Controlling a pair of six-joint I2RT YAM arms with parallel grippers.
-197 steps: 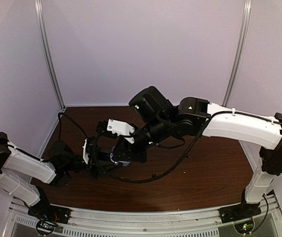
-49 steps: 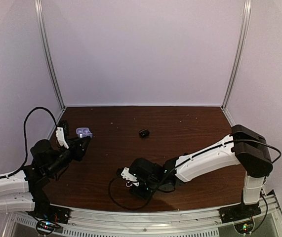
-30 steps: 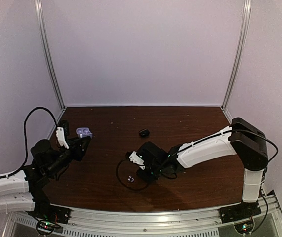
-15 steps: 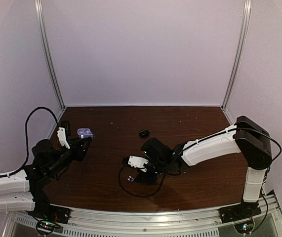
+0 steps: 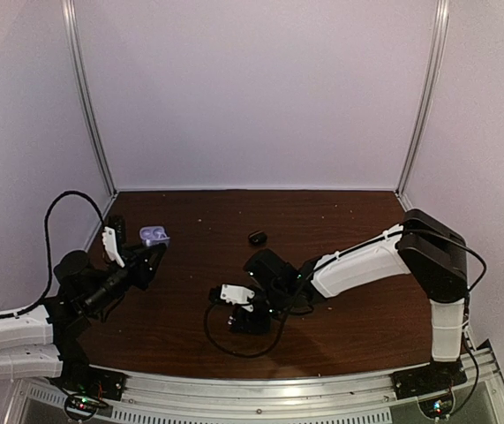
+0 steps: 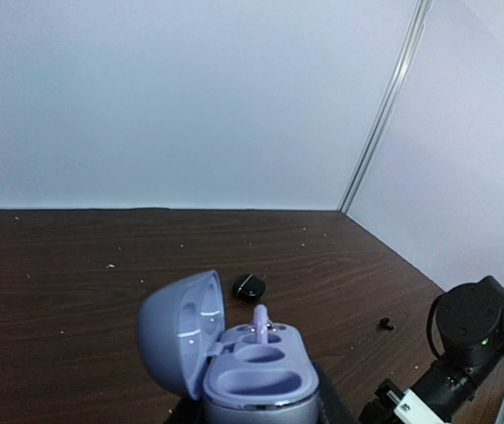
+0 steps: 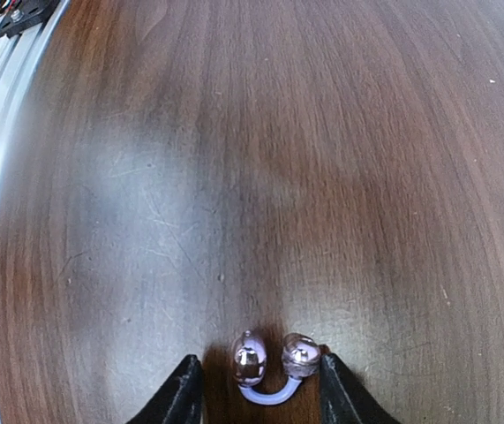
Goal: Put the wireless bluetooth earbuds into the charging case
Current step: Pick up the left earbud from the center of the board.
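Your right claw (image 7: 260, 393) stands spread, tips low on the table (image 7: 234, 132) either side of the shiny lavender earbud (image 7: 269, 360), ready to pinch it. That bud lies well apart from the open charging case (image 6: 256, 380), which your left claw (image 5: 150, 249) pinches, wells upward to receive it.

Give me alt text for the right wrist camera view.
A shiny lavender-silver earbud, two rounded ends joined by a pale loop, lies on the dark wooden table between the right gripper's black fingertips, which stand apart on either side. A metal rail edges the left.
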